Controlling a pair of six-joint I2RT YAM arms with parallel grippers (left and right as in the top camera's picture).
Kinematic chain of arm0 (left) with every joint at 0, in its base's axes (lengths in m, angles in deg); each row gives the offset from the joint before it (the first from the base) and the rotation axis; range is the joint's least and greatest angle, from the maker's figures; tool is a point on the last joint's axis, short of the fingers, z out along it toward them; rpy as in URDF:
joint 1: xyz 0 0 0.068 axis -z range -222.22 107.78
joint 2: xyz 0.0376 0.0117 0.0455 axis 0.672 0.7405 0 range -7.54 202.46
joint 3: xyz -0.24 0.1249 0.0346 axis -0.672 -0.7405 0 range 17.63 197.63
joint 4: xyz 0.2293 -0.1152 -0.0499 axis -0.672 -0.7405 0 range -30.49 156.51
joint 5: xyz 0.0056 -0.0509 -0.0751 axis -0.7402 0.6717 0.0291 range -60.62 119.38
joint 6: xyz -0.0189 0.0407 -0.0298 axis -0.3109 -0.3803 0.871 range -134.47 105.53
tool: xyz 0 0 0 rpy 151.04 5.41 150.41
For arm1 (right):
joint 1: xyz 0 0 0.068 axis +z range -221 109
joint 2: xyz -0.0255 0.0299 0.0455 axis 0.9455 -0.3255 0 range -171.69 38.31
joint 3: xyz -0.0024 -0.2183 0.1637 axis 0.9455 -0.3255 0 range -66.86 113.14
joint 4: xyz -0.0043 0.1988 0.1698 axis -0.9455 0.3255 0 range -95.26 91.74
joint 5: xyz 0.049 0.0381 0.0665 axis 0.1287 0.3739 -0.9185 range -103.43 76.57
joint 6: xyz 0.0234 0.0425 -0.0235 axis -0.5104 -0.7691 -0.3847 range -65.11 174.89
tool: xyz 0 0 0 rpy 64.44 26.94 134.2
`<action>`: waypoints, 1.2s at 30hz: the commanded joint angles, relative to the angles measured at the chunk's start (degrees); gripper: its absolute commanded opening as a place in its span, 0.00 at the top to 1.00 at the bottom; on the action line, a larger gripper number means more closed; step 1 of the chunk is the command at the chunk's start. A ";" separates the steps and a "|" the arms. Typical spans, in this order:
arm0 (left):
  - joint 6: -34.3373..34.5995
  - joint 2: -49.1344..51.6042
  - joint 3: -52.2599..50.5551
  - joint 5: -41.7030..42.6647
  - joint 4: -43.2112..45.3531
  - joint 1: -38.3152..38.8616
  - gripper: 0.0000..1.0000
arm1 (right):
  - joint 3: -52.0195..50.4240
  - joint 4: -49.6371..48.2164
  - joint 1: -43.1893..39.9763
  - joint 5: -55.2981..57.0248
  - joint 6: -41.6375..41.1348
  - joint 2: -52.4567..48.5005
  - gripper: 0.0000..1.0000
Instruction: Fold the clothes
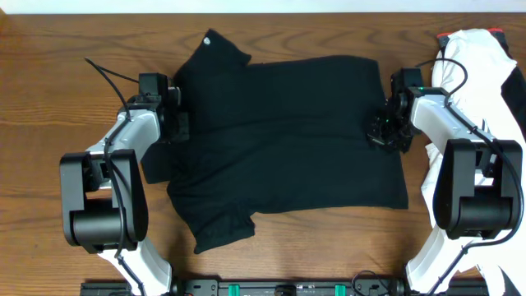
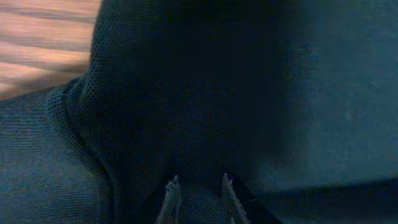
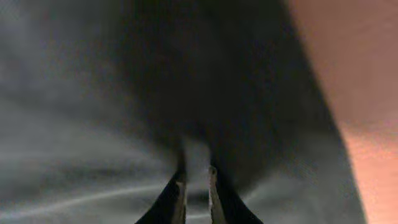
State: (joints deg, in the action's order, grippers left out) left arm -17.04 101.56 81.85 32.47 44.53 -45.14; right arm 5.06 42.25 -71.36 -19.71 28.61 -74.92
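The black T-shirt [image 1: 279, 140] lies under the part-open left gripper at nine o'clock and the part-open right gripper at three o'clock, evidently for folding.

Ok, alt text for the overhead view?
A black T-shirt lies spread on a wooden table, the left gripper part open at its left edge and the right gripper part open at its right edge. A white garment sits at the far right.

No lettering is legible; the small white tag [image 1: 208, 39] on the black T-shirt [image 1: 279, 140] is unreadable.
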 commanded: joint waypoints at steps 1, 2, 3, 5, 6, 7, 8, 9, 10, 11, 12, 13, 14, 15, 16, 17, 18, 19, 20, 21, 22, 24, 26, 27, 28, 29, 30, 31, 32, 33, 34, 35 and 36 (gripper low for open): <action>1.14 2.01 -0.15 -6.36 0.22 -1.95 0.74 | -2.97 1.81 -0.24 8.50 -3.21 -2.27 0.87; 1.16 1.73 0.00 -6.32 0.26 -2.14 0.73 | -2.89 0.85 -0.22 7.19 -1.16 -2.27 0.85; 1.14 1.51 0.20 -6.14 0.24 -2.16 0.73 | -2.73 -0.28 -0.22 4.81 2.01 -2.19 0.83; 1.16 0.31 0.76 -5.97 -0.11 -2.08 0.64 | -2.03 -1.51 -0.35 -0.50 7.06 -1.81 0.76; 1.16 -0.63 1.09 -5.66 -0.48 -1.99 0.59 | -1.44 -1.86 -0.44 -3.13 9.16 -1.53 0.72; 1.20 -1.62 1.40 -5.29 -0.92 -1.99 0.54 | -0.68 -1.88 -0.46 -5.55 11.13 -1.22 0.68; 1.44 -2.80 1.73 -5.05 -1.46 -1.99 0.50 | 0.07 -1.77 -0.46 -7.30 12.31 -0.90 0.65; 2.05 -4.44 2.03 -5.09 -2.03 -2.01 0.44 | 0.96 -1.40 -0.46 -9.55 13.84 -0.44 0.63; 2.62 -6.23 2.32 -5.07 -2.78 -2.01 0.38 | 1.84 -0.81 -0.46 -11.69 15.37 0.22 0.61; 3.17 -7.98 2.54 -5.07 -3.48 -2.01 0.34 | 2.54 -0.20 -0.46 -13.00 16.24 0.83 0.60; 3.93 -10.16 2.64 -5.07 -4.35 -2.01 0.30 | 3.26 0.68 -0.44 -13.68 16.72 1.77 0.59; 5.05 -12.52 2.71 -5.07 -5.42 -1.99 0.27 | 3.89 1.70 -0.44 -13.66 16.74 2.82 0.59; 6.19 -14.91 2.71 -5.07 -6.69 -1.99 0.24 | 4.44 2.86 -0.44 -13.62 16.74 4.22 0.58; 7.06 -17.07 2.73 -5.07 -7.98 -1.99 0.23 | 4.61 3.43 -0.44 -13.62 16.76 5.20 0.58; 7.89 -19.52 2.71 -5.05 -9.73 -1.99 0.22 | 4.66 4.04 -0.44 -13.62 16.76 6.71 0.58; 8.59 -21.66 2.71 -5.05 -11.45 -1.99 0.22 | 4.66 4.55 -0.44 -13.62 16.83 8.26 0.58; 9.46 -23.69 2.71 -5.03 -13.29 -1.99 0.21 | 4.66 4.94 -0.44 -13.64 17.20 9.68 0.58; 10.99 -26.05 2.71 -5.03 -15.58 -1.99 0.21 | 4.66 5.33 -0.44 -13.60 17.62 11.32 0.58; 12.46 -27.98 2.71 -4.98 -17.77 -1.99 0.21 | 4.66 5.62 -0.44 -13.64 18.23 13.00 0.57; 14.23 -30.58 2.71 -4.37 -20.81 -1.99 0.21 | 4.66 6.10 -0.46 -13.62 18.71 15.13 0.57; 14.67 -32.11 2.71 -3.45 -22.69 -1.99 0.21 | 4.66 6.36 -0.44 -13.57 18.71 16.41 0.55; 17.14 -35.67 2.71 -0.63 -27.69 -1.99 0.21 | 4.66 7.58 -0.44 -13.57 18.69 20.28 0.53; 19.98 -38.56 2.71 2.19 -33.16 -1.99 0.22 | 4.66 9.20 -0.44 -13.42 18.58 23.58 0.48; 21.40 -39.50 2.69 2.51 -35.91 -1.99 0.21 | 4.66 10.38 -0.44 -13.38 17.99 25.22 0.44; 23.47 -40.33 2.49 2.47 -39.45 -1.99 0.21 | 4.63 12.00 -0.44 -13.18 16.92 26.86 0.39; 25.24 -40.68 1.99 2.49 -41.88 -1.99 0.21 | 4.63 13.62 -0.44 -12.83 15.96 27.93 0.37; 26.45 -40.72 1.31 2.49 -43.43 -1.99 0.20 | 4.63 15.15 -0.44 -12.35 15.21 28.59 0.35; 27.28 -40.65 0.33 2.51 -44.46 -1.99 0.20 | 4.61 16.74 -0.44 -11.76 14.56 28.98 0.34; 27.89 -40.57 -1.27 2.54 -45.11 -1.99 0.20 | 4.55 18.53 -0.44 -11.30 14.32 29.07 0.33; 28.55 -40.50 -2.99 2.56 -45.29 -1.99 0.20 | 4.42 19.96 -0.42 -11.04 14.32 29.05 0.33; 29.33 -40.50 -5.20 3.13 -45.22 -1.99 0.20 | 3.98 21.11 -0.42 -11.04 14.32 28.94 0.33; 29.97 -40.50 -7.45 4.11 -44.72 -1.99 0.20 | 3.28 21.86 -0.44 -11.04 14.32 28.89 0.34; 30.34 -40.50 -9.51 5.46 -44.02 -1.99 0.20 | 2.38 22.12 -0.44 -10.97 14.32 28.89 0.34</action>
State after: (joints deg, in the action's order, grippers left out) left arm 9.12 60.58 77.35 35.03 0.36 -46.74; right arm 8.90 63.71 -71.43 -31.47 44.17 -45.67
